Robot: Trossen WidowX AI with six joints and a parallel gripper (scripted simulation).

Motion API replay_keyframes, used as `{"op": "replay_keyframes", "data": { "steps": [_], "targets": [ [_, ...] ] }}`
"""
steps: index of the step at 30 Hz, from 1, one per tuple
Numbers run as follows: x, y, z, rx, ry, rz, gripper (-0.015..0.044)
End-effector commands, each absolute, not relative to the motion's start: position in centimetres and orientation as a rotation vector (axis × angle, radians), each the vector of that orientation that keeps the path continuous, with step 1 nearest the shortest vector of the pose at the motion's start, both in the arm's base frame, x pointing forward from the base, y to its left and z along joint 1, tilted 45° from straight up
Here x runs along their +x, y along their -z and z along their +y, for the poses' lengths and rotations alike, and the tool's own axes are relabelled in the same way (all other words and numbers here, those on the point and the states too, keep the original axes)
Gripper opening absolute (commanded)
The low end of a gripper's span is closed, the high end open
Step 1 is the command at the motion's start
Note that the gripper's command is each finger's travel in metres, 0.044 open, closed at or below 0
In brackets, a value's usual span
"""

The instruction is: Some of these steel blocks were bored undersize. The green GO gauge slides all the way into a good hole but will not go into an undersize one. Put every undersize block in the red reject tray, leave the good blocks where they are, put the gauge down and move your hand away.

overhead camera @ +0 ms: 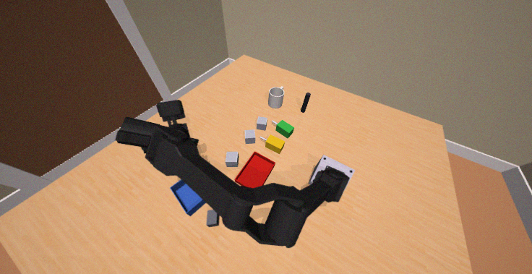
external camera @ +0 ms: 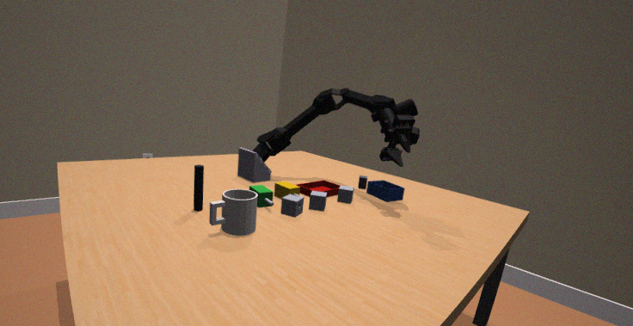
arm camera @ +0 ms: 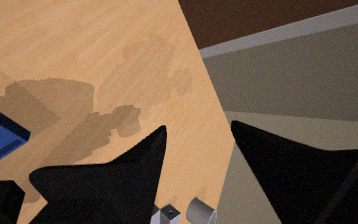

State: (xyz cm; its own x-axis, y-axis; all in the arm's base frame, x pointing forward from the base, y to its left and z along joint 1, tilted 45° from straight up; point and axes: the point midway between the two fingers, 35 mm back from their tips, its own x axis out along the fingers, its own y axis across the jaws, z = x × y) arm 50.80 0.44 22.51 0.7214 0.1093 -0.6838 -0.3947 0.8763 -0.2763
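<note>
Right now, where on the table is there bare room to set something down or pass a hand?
Room shows on the wooden tabletop between the black upright cylinder and the grey arm base, and in front of the grey mug in the exterior view. It is crowded around the green and yellow gauges.

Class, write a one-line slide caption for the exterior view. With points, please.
Open gripper (external camera: pixel 400 157) raised above a table holding a mug (external camera: pixel 238 215), gauges, blocks and trays.
</note>
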Motion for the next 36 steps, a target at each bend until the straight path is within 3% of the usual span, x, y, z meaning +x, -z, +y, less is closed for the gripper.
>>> {"op": "replay_keyframes", "data": {
  "steps": [1, 12, 26, 36],
  "targets": [
    [49.7, -16.5, -3.6, -0.354, -0.302, 0.882, 0.0300],
    [42.8, -3.4, -11.9, -0.038, -0.345, 1.241, 0.0300],
    [26.9, 7.7, -15.0, 0.731, -0.421, 1.494, 0.0300],
    [26.1, 7.9, -14.7, 0.772, -0.424, 1.495, 0.0300]
  ]
}}
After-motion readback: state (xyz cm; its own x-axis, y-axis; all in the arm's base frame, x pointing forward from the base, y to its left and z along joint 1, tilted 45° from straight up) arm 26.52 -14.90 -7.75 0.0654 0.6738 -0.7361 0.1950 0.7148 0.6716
